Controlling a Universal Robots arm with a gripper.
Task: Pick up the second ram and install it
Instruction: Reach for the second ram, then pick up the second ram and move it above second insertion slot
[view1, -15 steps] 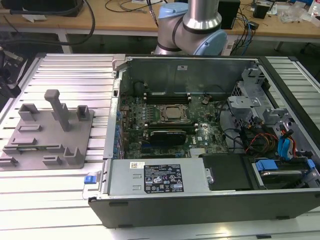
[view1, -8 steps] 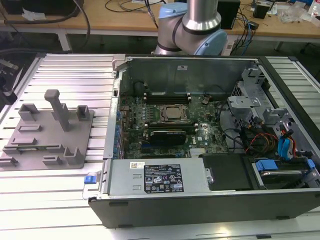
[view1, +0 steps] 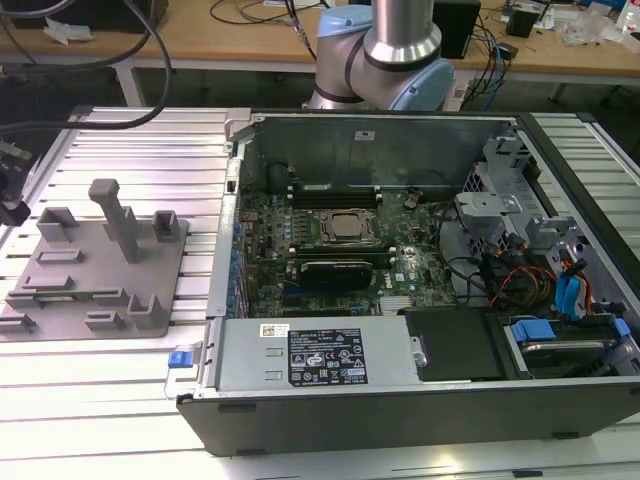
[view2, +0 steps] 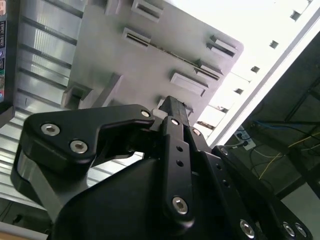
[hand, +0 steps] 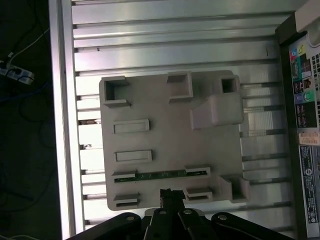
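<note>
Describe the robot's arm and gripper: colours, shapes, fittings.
The arm is a silver-grey metal tube with rounded light-blue joint caps. The gripper is matte black, built of angular linkage plates held by silver hex-socket screws.

Slatted metal table, two loads.
Table (view1: 120, 140) top is made of long parallel aluminium slats, pale and glossy. A grey moulded fixture plate (view1: 95, 268) lies flat on it toward the exterior view's left. An open computer case (view1: 400, 420) sits just beside the plate, toward the exterior view's right, the near sides roughly parallel.
</note>
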